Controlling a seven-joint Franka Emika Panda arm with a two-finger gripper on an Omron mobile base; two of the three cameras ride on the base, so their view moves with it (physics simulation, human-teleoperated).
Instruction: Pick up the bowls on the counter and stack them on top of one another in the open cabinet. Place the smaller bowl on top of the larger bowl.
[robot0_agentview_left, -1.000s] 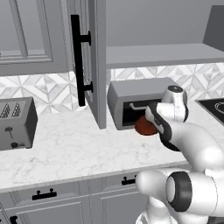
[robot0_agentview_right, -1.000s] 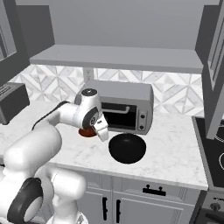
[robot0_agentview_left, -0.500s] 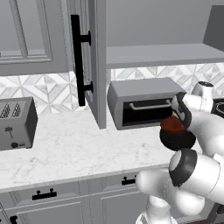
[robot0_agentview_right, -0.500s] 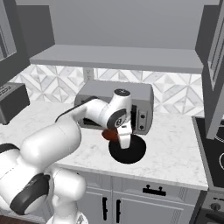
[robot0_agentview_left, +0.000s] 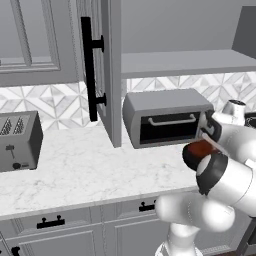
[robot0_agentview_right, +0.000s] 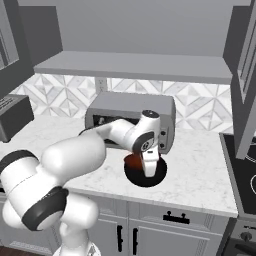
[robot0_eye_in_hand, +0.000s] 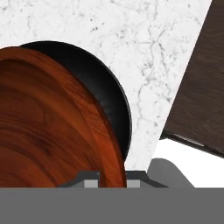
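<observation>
We are seeing the gripper (robot0_eye_in_hand: 111, 175) clamping the rim of the smaller bowl (robot0_eye_in_hand: 48, 127). It is hanging directly over the larger bowl (robot0_agentview_right: 156, 176), which is sitting on the counter (robot0_agentview_right: 200, 160) before the toaster oven (robot0_agentview_right: 132, 107).

Kitchen: marble counter (robot0_agentview_left: 90, 170), toaster oven (robot0_agentview_left: 167, 117), toaster (robot0_agentview_left: 19, 140), wall cabinets (robot0_agentview_left: 102, 60).

Was a glossy white arm (robot0_agentview_right: 75, 155) of rounded, tubular links, bulging at each joint. Carried dark, near-black bands at the joints: 1 broad ring (robot0_agentview_left: 210, 172) on the link nearest the left base camera, another (robot0_agentview_right: 42, 210) low on the thick lower segment. Bore a round dark cap with a pale centre (robot0_agentview_right: 146, 146) on the wrist. Ended in a narrow white hand (robot0_agentview_right: 149, 162). Showed no cables, screws or lettering.
</observation>
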